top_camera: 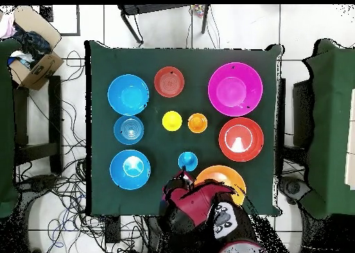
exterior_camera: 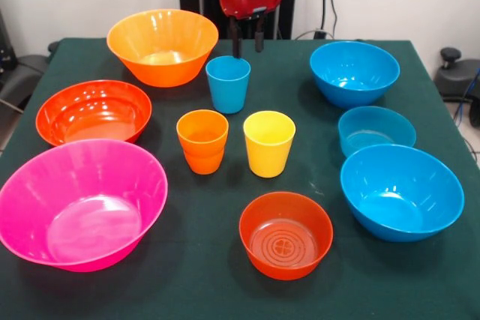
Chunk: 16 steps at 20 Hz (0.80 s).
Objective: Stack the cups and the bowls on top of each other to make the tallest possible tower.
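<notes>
Mid-table, three upright cups [exterior_camera: 228, 84], unstacked

- Small yellow tapered plastic cup [exterior_camera: 268, 142] as landmark: orange stepped-base cup [exterior_camera: 202, 141] just beside it, narrow gap between them.
- Blue tumbler [exterior_camera: 228, 84] behind it; small red-orange bowl [exterior_camera: 286, 234] in front.
- Bare green cloth [exterior_camera: 319, 121] toward the small shallow blue bowl [exterior_camera: 375, 130].

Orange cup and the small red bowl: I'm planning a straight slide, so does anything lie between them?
No. In the front view only bare green cloth separates the orange cup and small red bowl; the yellow cup stands off to the side.
</notes>
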Tool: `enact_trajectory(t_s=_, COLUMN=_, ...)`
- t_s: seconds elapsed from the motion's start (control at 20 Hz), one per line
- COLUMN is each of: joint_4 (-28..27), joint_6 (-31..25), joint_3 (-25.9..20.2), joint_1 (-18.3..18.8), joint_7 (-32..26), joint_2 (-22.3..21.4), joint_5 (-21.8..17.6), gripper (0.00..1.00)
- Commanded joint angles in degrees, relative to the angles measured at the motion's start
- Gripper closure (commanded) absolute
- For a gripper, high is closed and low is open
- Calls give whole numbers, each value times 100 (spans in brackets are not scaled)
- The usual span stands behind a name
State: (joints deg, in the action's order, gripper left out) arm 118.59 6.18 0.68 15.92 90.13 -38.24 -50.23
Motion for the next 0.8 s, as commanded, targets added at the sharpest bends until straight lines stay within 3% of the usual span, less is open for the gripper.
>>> enact_trajectory(t_s=0.05, joint_4=-670, joint_6=262, joint_3=83, joint_1=-255, joint_7=637, joint_2=558, joint_5=27, gripper=0)
enact_trajectory(t_s=0.8, joint_4=-770, joint_6=523, joint_3=195, joint_1=-244, joint_7=700, joint_2=839, joint_5=104, gripper=0)
